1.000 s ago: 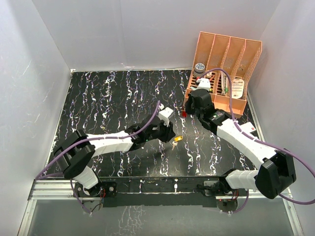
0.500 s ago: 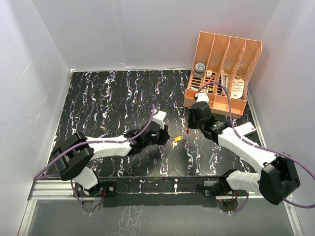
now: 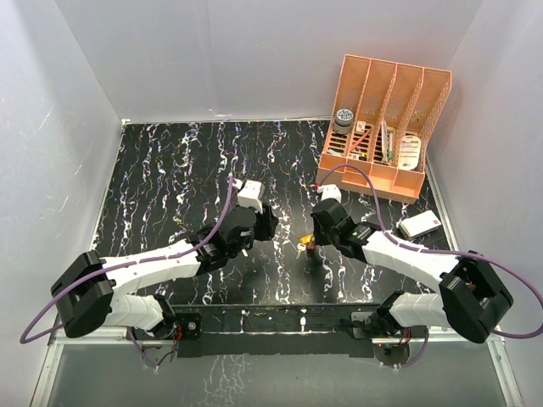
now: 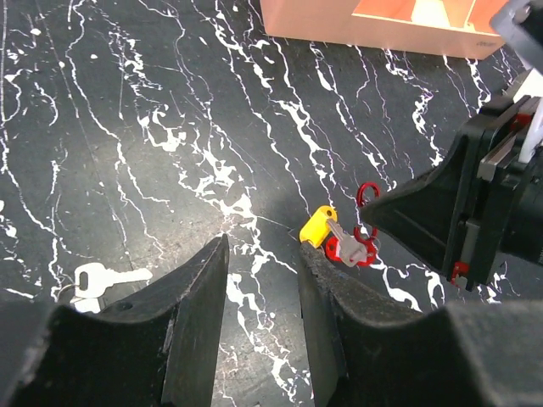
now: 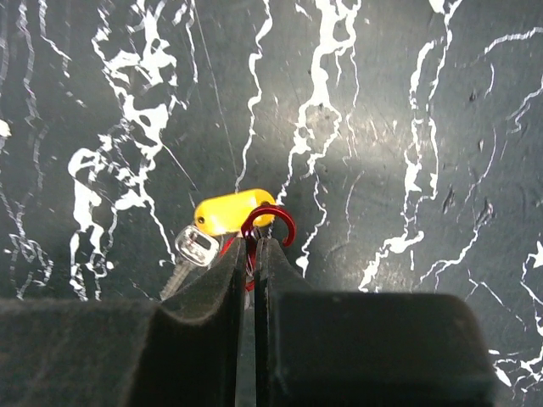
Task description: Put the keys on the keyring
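Keyring [image 5: 273,222] pinched between closed right fingers [image 5: 204,314], low over mid-tabletop [image 3: 170,170], touching the yellow key [image 5: 233,209].
Both arms reach forward, angled toward each other; the left fingers [image 4: 195,322] are parted and empty. The left wrist view shows a white key [image 4: 97,278].

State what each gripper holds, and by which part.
The right gripper pinches the thin red wire keyring by the near side of its loop. The left gripper, jaws apart, holds nothing.

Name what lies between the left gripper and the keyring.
The yellow key lies between the left gripper and the keyring, shown in the left wrist view.
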Controlling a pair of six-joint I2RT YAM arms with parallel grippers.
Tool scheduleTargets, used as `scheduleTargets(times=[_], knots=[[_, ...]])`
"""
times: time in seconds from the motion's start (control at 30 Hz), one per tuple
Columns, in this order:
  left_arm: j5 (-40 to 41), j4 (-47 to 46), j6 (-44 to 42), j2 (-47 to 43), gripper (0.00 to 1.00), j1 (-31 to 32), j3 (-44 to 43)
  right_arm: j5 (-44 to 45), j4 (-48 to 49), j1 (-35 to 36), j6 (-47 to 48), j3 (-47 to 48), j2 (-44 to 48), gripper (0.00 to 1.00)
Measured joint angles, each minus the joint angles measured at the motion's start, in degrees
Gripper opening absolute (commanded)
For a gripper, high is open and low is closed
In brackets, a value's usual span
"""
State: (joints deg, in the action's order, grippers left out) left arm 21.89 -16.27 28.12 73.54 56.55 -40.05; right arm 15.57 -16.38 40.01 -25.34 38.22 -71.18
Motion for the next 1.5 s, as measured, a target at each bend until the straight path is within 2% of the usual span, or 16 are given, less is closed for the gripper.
scheduleTargets(times=[0.6,1.5], knots=[[1.7,1.22,0.02,-1.4,0.37,0.0,2.05,4.2,3.58,4.94,0.24,-1.81,-3.56,0.0],[3.04,1.84,0.0,-3.34,0.37,0.0,3.54,5.55,6.21,5.7,1.01,-1.25,-9.68,0.0]])
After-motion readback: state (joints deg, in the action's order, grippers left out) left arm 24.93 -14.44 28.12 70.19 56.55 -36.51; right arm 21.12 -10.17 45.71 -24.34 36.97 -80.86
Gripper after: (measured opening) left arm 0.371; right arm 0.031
